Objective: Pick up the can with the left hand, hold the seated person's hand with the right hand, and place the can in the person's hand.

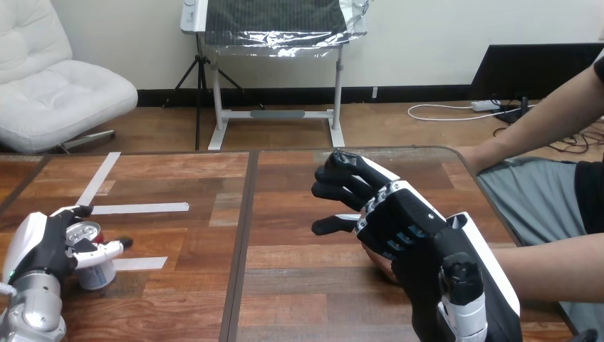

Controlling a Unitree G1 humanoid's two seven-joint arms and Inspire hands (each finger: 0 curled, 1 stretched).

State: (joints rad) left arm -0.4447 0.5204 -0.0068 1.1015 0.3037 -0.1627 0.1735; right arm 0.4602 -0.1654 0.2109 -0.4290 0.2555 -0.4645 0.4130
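A can (91,274) with a silver top stands upright on the wooden table (299,285) at the near left. My left hand (39,246) is open around it, fingers curled round its far side and the thumb across its front. My right hand (399,217) hovers at the middle right, back up, its fingers relaxed and reaching forward to the left with nothing between them. The person's hand (374,258) lies just under its palm and is mostly hidden. Whether the two touch cannot be told. The person's forearm (548,267) comes in from the right edge.
White tape strips (139,208) lie on the table's left half, one by the can. A dark seam (242,242) runs down the table's middle. The person's other arm (548,117) hangs beyond the far right corner.
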